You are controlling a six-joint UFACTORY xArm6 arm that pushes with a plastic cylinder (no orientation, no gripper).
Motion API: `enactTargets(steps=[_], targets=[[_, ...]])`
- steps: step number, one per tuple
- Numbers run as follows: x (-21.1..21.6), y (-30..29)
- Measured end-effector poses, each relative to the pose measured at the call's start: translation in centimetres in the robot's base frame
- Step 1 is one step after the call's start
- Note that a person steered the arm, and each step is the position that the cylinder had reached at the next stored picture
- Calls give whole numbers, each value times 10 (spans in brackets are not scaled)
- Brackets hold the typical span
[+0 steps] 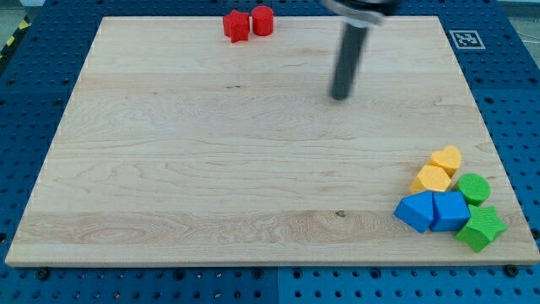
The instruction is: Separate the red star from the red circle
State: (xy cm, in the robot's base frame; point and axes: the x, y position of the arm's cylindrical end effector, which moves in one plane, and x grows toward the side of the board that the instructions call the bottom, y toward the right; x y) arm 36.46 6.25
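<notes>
The red star (236,25) sits at the upper middle-left of the frame, touching or nearly touching the red circle (262,19) on its right; both lie close to the top edge of the wooden counter (211,169). Both look like small, rigid, light blocks that should slide easily on smooth wood and may spin if pushed off-centre. The seam between them is narrow, so a push on the star's right flank or from above seems the best contact, though its points are hard to make out at this size.

There is no pincer here, only a rod; my tip (340,95) rests well to the right of and below the pair, touching nothing.

Little room lies above; plenty lies left and below. The yellow, blue and green blocks cluster at lower right, far away.
</notes>
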Motion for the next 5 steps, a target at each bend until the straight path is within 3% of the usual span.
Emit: enactTargets(steps=[2, 3, 4, 5], targets=[[-85, -195], [-133, -228], [-168, -180], [-171, -134]])
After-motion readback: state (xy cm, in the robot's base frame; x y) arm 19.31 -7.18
